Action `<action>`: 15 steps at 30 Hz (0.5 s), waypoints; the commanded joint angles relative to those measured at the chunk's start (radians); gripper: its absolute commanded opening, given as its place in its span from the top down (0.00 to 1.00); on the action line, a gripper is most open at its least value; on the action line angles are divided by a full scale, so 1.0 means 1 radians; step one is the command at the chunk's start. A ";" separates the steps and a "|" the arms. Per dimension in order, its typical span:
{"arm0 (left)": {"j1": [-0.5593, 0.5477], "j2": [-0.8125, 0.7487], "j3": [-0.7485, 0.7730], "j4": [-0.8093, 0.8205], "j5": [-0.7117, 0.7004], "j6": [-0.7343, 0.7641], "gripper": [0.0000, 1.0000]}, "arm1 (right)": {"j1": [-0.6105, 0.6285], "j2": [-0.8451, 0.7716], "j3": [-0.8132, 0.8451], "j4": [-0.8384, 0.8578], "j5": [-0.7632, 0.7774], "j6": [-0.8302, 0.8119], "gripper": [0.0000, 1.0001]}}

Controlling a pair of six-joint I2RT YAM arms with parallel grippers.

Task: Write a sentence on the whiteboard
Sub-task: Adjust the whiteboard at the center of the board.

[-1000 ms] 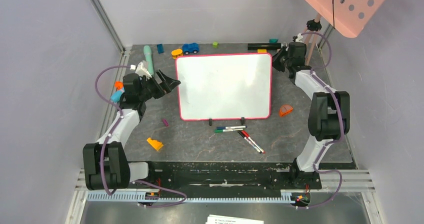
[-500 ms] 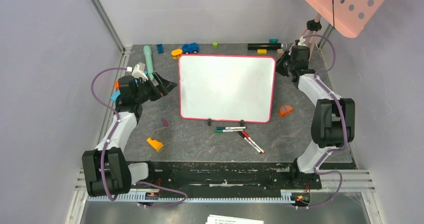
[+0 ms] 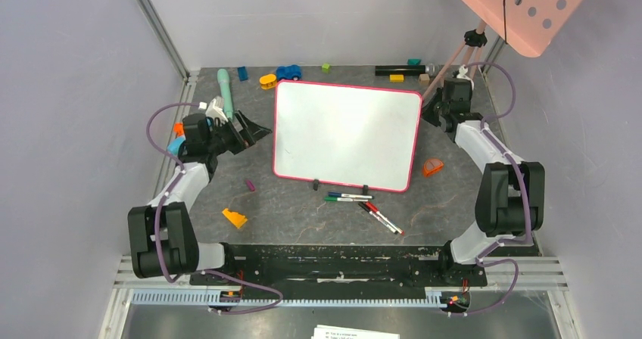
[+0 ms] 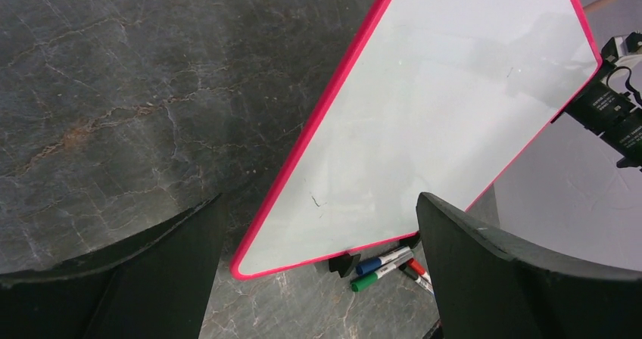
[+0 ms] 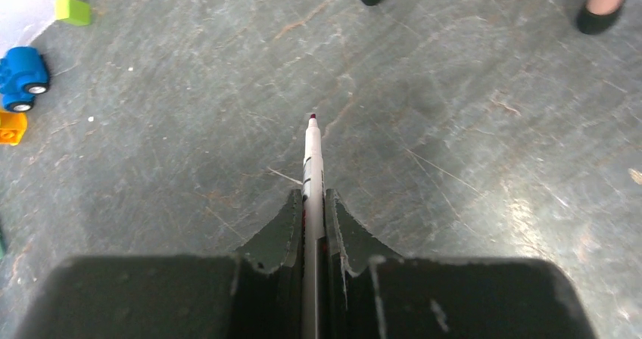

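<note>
- Top view: I see one whiteboard (image 3: 344, 138) mid-table, with four loose markers (image 3: 363, 203) at its 6 o'clock. The left gripper (image 3: 253, 131) is spread at 9, the right gripper (image 3: 433, 110) closed at 2.
- Left wrist: both fingers (image 4: 484, 271) are wide apart, with the board's edge between them.
- Right wrist: I'm pinching one red-tipped marker (image 5: 311, 165), its tip toward 12.

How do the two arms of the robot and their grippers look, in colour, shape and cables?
The left arm and right arm both have white links between bulky black joint housings. A thin purple cable loops along each. The left gripper and right gripper have matte black, wedge-shaped fingers. No markings are legible.
</note>
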 commanded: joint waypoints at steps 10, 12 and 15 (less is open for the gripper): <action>-0.025 0.096 0.057 0.141 0.095 -0.018 0.00 | -0.064 -0.114 -0.069 -0.063 0.060 -0.025 1.00; -0.032 0.107 0.061 0.156 0.103 -0.024 0.01 | -0.064 -0.145 -0.085 -0.093 0.032 -0.049 1.00; -0.033 0.129 0.066 0.200 0.124 -0.047 0.01 | -0.062 -0.225 -0.141 -0.130 0.045 -0.064 1.00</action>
